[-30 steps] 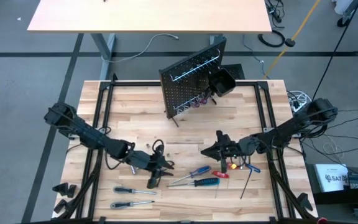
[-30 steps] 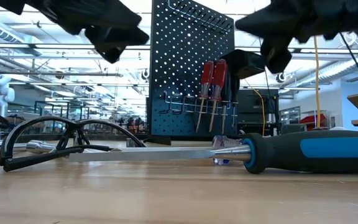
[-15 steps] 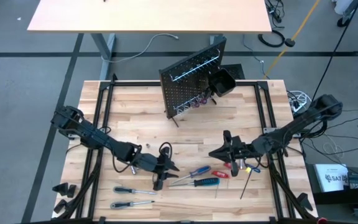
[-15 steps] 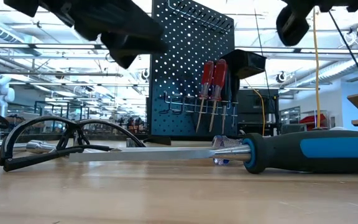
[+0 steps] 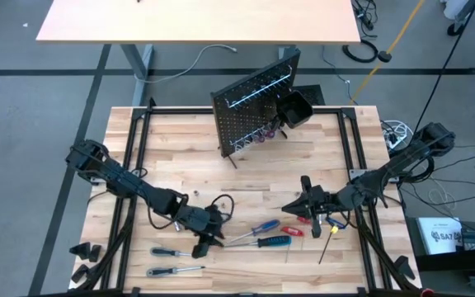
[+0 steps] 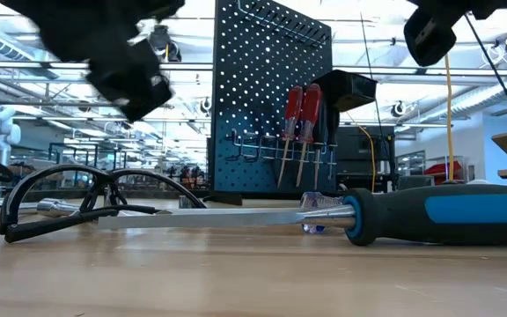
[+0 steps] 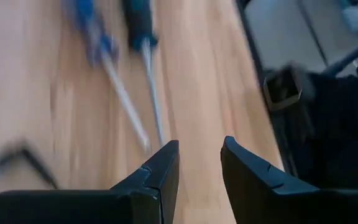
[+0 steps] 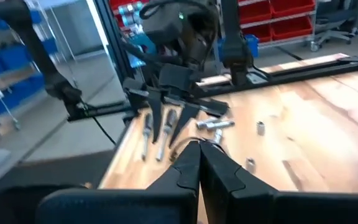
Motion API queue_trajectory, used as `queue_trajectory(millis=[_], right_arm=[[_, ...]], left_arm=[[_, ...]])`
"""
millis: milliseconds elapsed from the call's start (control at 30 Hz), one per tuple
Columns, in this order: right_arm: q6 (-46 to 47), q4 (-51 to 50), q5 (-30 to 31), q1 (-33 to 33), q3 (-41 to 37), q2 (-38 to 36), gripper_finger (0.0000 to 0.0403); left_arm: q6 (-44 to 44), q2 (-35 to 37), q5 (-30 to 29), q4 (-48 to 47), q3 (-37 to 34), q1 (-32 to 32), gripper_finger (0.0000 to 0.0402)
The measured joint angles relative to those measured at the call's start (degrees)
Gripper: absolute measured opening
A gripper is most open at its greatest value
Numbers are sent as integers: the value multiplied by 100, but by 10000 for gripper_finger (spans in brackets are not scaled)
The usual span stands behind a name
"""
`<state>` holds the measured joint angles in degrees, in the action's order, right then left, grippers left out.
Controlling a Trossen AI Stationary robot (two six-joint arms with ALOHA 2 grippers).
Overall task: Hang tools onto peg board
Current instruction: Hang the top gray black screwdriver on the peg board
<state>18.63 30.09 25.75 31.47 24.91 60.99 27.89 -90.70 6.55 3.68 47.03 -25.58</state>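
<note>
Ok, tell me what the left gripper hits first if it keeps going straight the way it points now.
Probably the two blue-handled screwdrivers lying on the table: the left gripper stands open and empty with their shafts just ahead of its fingertips. Depth is hard to judge, so it may meet bare wood first.

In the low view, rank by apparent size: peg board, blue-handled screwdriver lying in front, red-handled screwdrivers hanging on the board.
1. peg board
2. blue-handled screwdriver, though it lies nearest the camera, so it only looks big
3. red-handled screwdrivers, far back
</note>
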Motion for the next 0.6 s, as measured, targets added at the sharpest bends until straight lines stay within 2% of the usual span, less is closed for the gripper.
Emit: queue_trajectory(millis=[233,367,467,600], right_arm=[[215,-486,106,-235,0,-164,0],[312,-480,541,-319,0,47,0],[409,-455,591,-422,0,218,0],[739,-430,593,-525,0,430,0]], left_arm=[[305,336,-459,-1131,-4,-742,121],[753,517,-269,-2141,-4,-1093,121],[909,535,-105,-2378,-4,-1386,121],[1236,540,-200,-2474,-4,-1712,121]])
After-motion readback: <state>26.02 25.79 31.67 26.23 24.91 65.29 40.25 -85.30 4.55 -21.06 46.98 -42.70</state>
